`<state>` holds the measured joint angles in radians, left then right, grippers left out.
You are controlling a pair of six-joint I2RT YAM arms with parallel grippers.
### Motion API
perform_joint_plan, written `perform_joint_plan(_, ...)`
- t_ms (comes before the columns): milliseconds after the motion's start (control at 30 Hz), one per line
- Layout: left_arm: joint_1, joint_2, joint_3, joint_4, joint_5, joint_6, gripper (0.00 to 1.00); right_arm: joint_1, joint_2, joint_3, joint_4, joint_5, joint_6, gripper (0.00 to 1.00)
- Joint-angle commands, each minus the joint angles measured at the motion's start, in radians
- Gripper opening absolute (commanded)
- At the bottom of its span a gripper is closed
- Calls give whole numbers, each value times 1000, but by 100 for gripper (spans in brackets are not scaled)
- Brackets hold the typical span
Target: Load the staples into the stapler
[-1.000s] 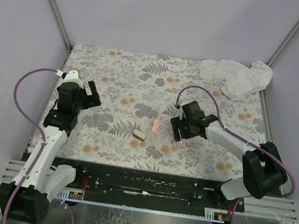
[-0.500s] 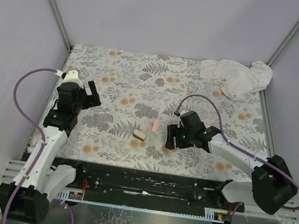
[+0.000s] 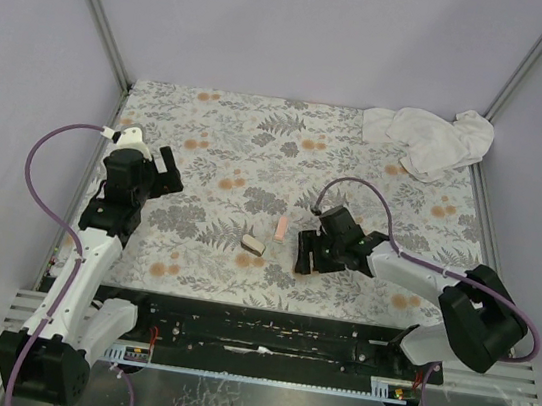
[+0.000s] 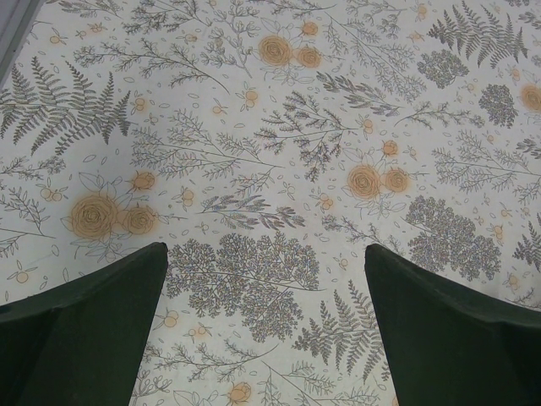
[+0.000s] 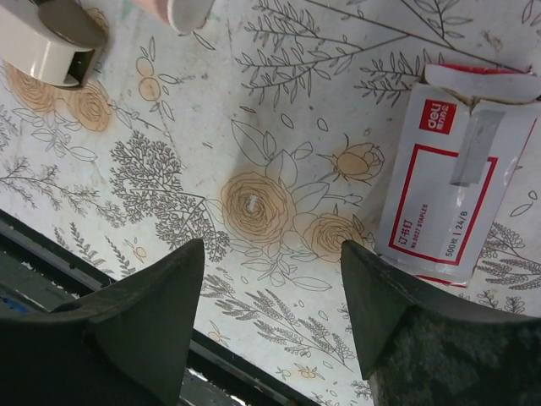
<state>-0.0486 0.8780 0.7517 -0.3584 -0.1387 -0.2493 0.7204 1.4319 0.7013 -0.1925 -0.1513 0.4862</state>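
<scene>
Down on the surface (image 5: 254, 110), the right gripper (image 5: 272, 249) has slid left off the staples (image 5: 456, 194) toward the stapler (image 5: 51, 38), fingers spread and empty, so nothing's grabbed yet.

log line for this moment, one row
left gripper open, empty | right gripper open, empty, over table | staple box lying beside it, ungrasped | stapler untouched
</scene>
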Motion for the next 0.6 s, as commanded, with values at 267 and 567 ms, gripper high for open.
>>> perform_joint_plan(267,3,1,29,19,4,1,100,10,-12,-12,-54,233,51,73)
perform_joint_plan(567,4,6,31,19,13,2,100,6,10,26,-46,403,-28,76)
